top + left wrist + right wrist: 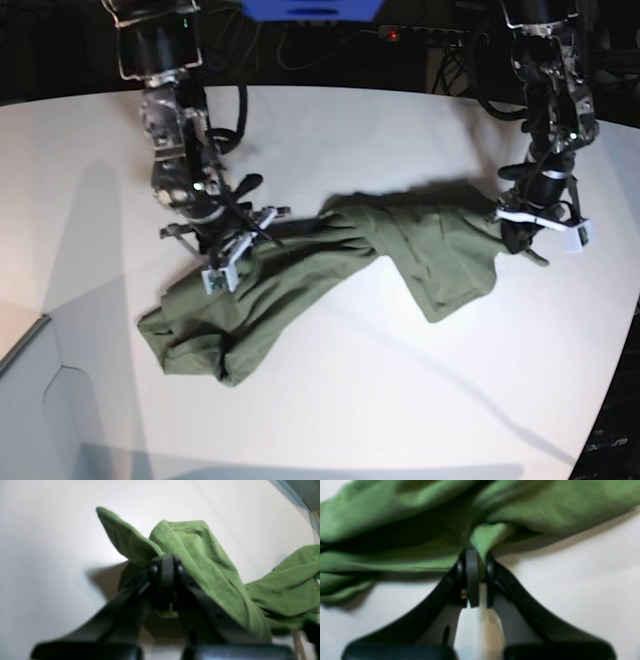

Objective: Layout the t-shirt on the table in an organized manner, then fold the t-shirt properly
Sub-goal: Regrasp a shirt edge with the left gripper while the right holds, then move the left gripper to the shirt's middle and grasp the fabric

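One white surface [330,400] fills the base view, its far edge curved and its near corners cut off by the frame. On it lies one green shirt [300,275], crumpled into a long twisted band across the middle of the surface; collar, label and sleeves cannot be made out in the bunching, so which end is which is unclear. Two arms reach down to the shirt, one at each end. The right claw [480,555] is at the shirt's thicker end, pinched narrow on a small peak of cloth; its wrist view is blurred, and the rest of the shirt runs out of frame above. The left claw [166,562] is at the shirt's other end, closed on a fold that stands up as a pointed flap beside it; its fingertips are partly buried in the cloth, and the shirt trails off past the picture's edge.
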Controlling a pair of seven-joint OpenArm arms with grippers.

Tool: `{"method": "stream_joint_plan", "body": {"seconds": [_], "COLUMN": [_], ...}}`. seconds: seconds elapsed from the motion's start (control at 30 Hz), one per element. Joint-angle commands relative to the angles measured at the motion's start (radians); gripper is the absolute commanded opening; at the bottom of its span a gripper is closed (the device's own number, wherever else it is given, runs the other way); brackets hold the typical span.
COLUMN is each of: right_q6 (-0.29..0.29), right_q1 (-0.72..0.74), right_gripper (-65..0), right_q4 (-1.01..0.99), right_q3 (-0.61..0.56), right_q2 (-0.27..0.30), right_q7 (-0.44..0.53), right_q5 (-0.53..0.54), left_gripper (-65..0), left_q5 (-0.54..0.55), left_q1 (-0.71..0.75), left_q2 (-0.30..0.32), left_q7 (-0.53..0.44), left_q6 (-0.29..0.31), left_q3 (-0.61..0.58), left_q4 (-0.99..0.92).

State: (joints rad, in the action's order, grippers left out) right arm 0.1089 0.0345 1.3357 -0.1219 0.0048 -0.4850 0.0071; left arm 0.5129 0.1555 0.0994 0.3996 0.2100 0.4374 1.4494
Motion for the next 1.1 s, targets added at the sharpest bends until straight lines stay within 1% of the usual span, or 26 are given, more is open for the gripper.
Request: {"method": "stream_joint_plan", "body": {"seconds": [0.0, 0.13, 0.23, 0.3, 0.33, 0.43, 0.8, 0.93, 1.0, 1.03, 1.07], "right_q6": [0.001, 0.001, -0.001, -0.001, -0.001, -0.001, -0.001, -0.001, -0.001, -0.001, -0.001], "right_q1": [0.003, -0.068, -0.087, -0.091, -0.091, -0.086, -0.092, -0.103, -0.110, -0.112, -0.114], "right_gripper": [-65.0, -65.0, -65.0, -65.0, -65.0, -65.0, -65.0, -65.0, -65.0, -65.0, -65.0], "right_q4": [0.094, 0.331, 0.431, 0.463, 0.473, 0.473, 0.471, 0.469, 0.469, 0.468, 0.457], "right_q3": [0.005, 0.005, 0.006, 0.018, 0.029, 0.044, 0.047, 0.047, 0.047, 0.047, 0.047], "right_q2": [0.014, 0.019, 0.034, 0.033, 0.031, 0.031, 0.031, 0.033, 0.033, 0.034, 0.033], "right_q7": [0.030, 0.029, 0.029, 0.029, 0.029, 0.029, 0.029, 0.029, 0.029, 0.029, 0.029], "right_q5": [-0.002, -0.003, -0.005, -0.005, -0.005, -0.005, -0.005, -0.005, -0.005, -0.005, -0.005], "left_gripper": [-64.9, -64.9, -64.9, -64.9, -64.9, -64.9, -64.7, -64.3, -60.5, -56.1, -50.1], "left_q5": [0.014, 0.091, 0.132, 0.140, 0.142, 0.142, 0.142, 0.140, 0.134, 0.135, 0.142], "left_q1": [-0.006, -0.003, -0.003, -0.004, -0.003, 0.002, 0.005, 0.049, 0.088, 0.105, 0.125], "left_q2": [0.010, 0.010, 0.012, 0.020, 0.032, 0.039, 0.033, 0.032, 0.032, 0.033, 0.036], "left_q7": [-0.026, -0.023, -0.018, -0.018, -0.018, -0.018, -0.017, -0.015, -0.015, -0.015, -0.015], "left_q6": [0.009, 0.009, 0.009, 0.009, 0.009, 0.009, 0.009, 0.009, 0.003, 0.003, 0.003], "left_q3": [0.004, 0.048, 0.079, 0.079, 0.080, 0.079, 0.079, 0.070, 0.070, 0.070, 0.070], "left_q4": [0.037, 0.083, 0.096, 0.096, 0.096, 0.096, 0.084, 0.083, 0.083, 0.080, 0.069]}}
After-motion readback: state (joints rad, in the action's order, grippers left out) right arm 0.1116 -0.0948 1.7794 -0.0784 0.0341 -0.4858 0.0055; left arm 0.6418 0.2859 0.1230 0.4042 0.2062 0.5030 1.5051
